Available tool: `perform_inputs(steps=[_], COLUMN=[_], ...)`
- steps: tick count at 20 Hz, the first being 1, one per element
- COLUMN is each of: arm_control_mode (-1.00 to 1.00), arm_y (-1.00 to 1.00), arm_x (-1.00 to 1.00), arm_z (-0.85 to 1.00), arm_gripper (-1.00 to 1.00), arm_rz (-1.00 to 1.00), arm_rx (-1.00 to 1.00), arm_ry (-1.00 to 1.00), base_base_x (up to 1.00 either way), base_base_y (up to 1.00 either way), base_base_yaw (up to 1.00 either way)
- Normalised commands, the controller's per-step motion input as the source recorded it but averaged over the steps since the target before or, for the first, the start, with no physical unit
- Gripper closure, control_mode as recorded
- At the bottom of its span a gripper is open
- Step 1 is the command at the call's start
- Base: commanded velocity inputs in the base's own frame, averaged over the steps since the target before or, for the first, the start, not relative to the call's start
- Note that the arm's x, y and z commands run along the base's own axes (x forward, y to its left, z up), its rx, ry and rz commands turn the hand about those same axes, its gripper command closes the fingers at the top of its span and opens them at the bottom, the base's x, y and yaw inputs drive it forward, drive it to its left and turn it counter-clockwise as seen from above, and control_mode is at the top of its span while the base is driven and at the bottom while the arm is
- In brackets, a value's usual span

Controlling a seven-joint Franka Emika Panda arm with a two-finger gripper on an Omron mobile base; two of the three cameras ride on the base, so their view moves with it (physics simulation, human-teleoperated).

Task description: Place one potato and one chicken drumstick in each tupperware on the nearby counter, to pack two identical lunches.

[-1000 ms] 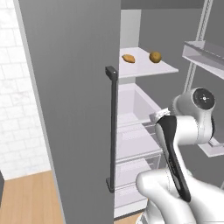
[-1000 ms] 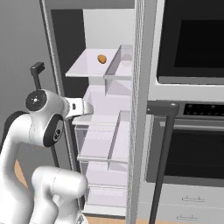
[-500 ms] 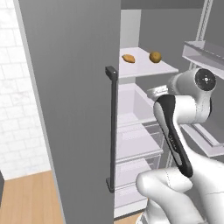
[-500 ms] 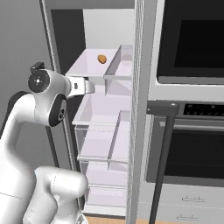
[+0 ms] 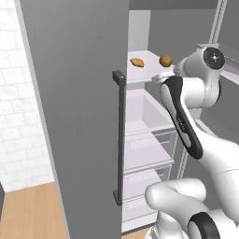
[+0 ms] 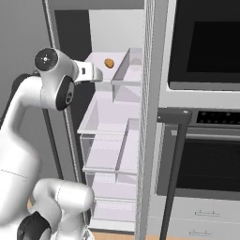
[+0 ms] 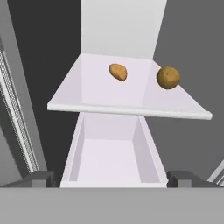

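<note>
Inside the open fridge, an orange-brown chicken drumstick [image 7: 118, 72] and a rounder tan-brown potato [image 7: 168, 78] lie apart on the upper white shelf [image 7: 87, 94]. From the left base camera the drumstick [image 5: 137, 62] is left of the potato [image 5: 165, 60]. One orange-brown piece [image 6: 109, 63], apparently the drumstick, is visible from the right base camera. My gripper [image 7: 113, 179] is open and empty, in front of the shelf's edge at about its height, short of both foods; the hand [image 6: 96, 73] points into the fridge. The tupperware and the counter are out of view.
The grey fridge door [image 5: 79, 116] with its dark bar handle [image 5: 119, 140] stands open on the left. A white drawer [image 7: 111, 155] sits below the shelf. Door bins [image 6: 126, 70] flank the right side. A black built-in oven [image 6: 206, 42] is to the right.
The arm has lifted, carrying the hand from the height of the drawer up to the upper shelf's edge. The gripper stayed open. The foods have not moved.
</note>
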Motion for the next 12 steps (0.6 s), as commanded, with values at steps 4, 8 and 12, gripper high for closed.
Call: perform_inputs(steps=[4,8,12], arm_control_mode=[-1.0,-1.0,-1.0], arm_y=[0.02,0.0,0.0], arm_x=[0.64,0.76,0.78], arm_z=[0.02,0.0,0.0], arm_gripper=[-1.0,-1.0,-1.0], arm_rz=[0.04,0.03,0.01], arm_rx=[0.0,0.02,0.03], arm_ry=[0.04,0.05,0.06], base_base_x=[0.0,0.0,0.0], base_base_y=[0.0,0.0,0.0], base_base_yaw=[0.0,0.0,0.0])
